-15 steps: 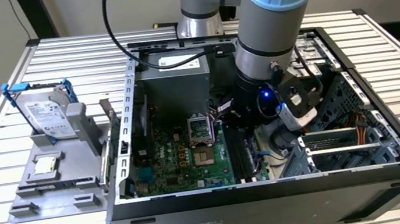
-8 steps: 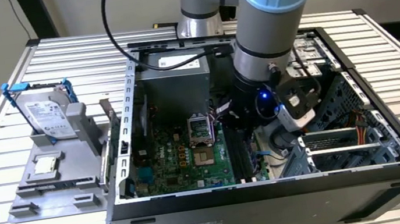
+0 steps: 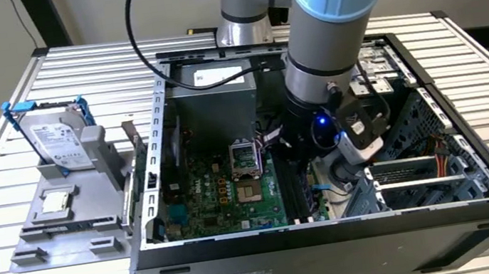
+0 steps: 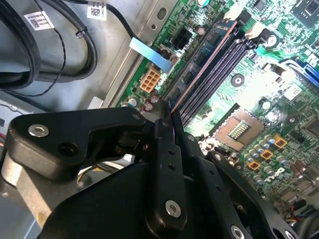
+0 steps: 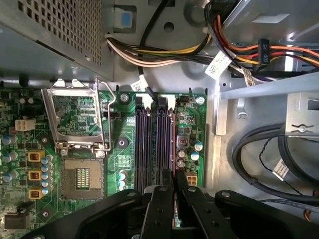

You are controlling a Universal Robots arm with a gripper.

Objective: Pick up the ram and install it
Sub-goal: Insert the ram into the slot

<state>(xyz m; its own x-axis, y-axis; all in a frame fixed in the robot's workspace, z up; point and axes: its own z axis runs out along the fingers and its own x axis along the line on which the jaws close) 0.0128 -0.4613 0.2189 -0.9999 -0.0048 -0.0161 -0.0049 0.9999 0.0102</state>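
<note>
My gripper (image 3: 318, 170) reaches down into the open computer case (image 3: 156, 120), over the black memory slots (image 3: 298, 198) of the green motherboard. In both wrist views the black fingers (image 5: 160, 209) are shut on the ram (image 5: 173, 149), a thin stick seen edge-on. It runs lengthwise along the outermost memory slot (image 5: 164, 144), the one nearest the board's edge. In the second wrist view the ram's (image 4: 199, 67) thin edge stretches away from the gripper (image 4: 167, 117) along the slots (image 4: 222, 64). I cannot tell whether the stick is seated in the slot or just above it.
An open processor socket (image 5: 79, 177) with its raised metal frame (image 5: 75, 114) lies beside the slots. Bundled power cables (image 5: 164, 52) and black cables (image 5: 264, 159) run close by. A hard drive with blue rails (image 3: 58, 138) and a small silver chip (image 3: 55, 201) rest on a grey holder outside the case.
</note>
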